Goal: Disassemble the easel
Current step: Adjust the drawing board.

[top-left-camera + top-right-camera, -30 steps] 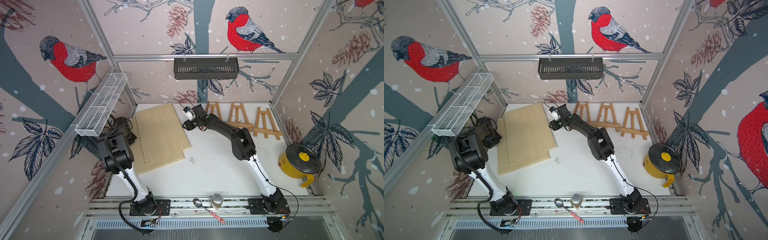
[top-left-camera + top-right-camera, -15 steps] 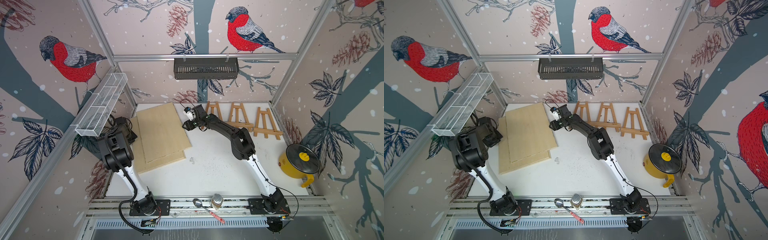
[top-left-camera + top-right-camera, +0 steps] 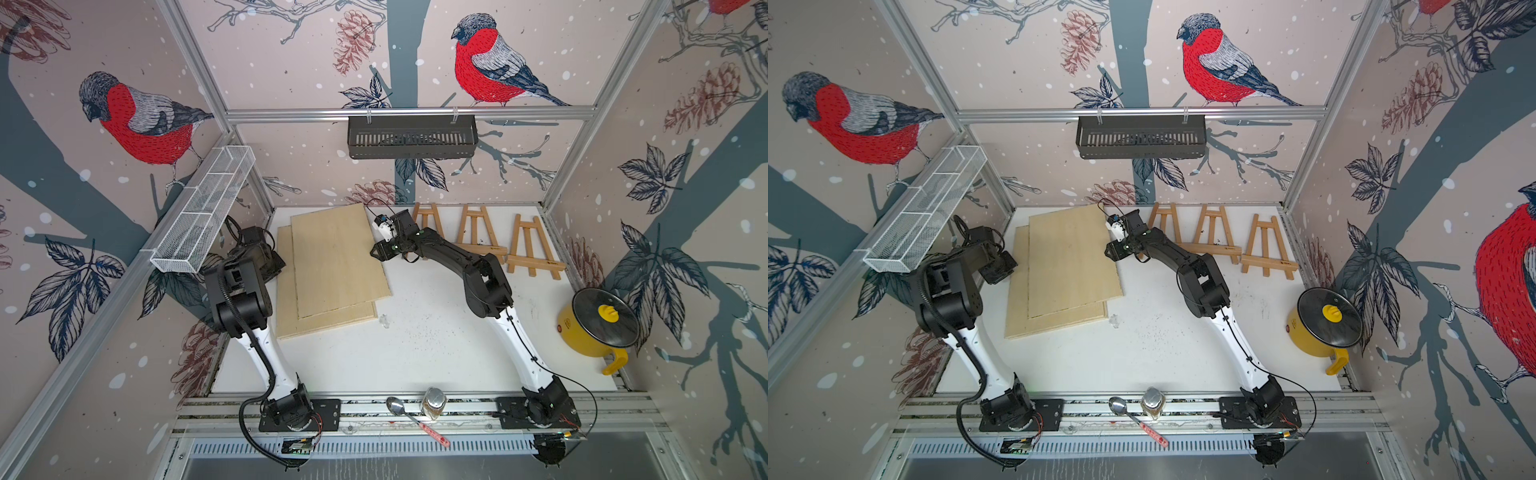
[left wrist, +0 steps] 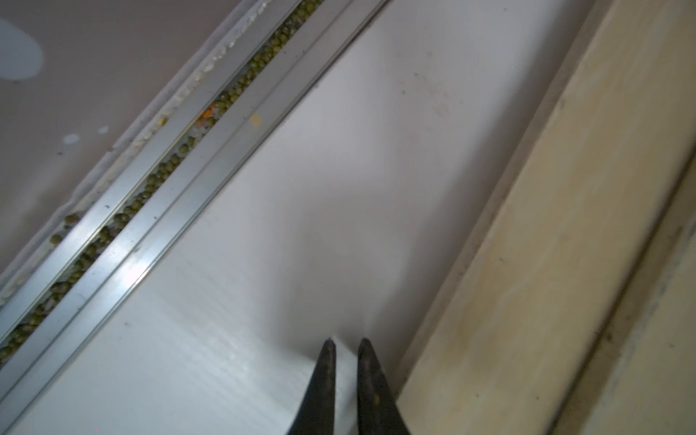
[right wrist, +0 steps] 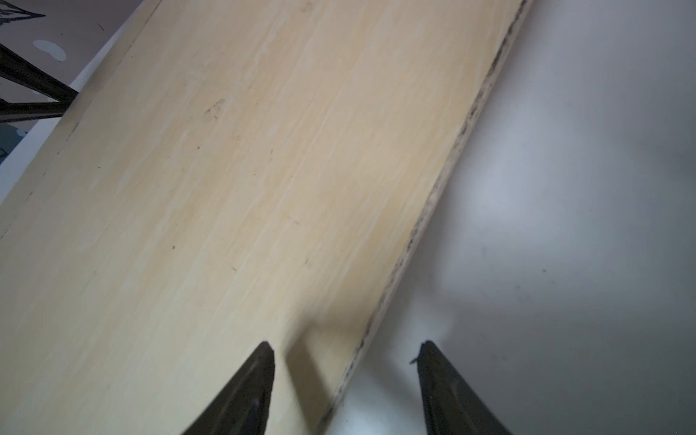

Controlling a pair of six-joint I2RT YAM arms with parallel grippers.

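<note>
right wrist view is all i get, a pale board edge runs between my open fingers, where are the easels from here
observer: Behind you. Your right gripper points at the boards, and the nearest easel is just past your wrist at the back of the table.
operator: only one easel
observer: No, three in a row. The middle easel and the right easel sit further along the back edge.
operator: is my board alone
observer: No. The upper board lies on a second board, which sticks out at the near and left sides.
operator: left arm
observer: The left gripper is empty, jaws almost together. It is over bare table between the stack and the side rail.
</note>
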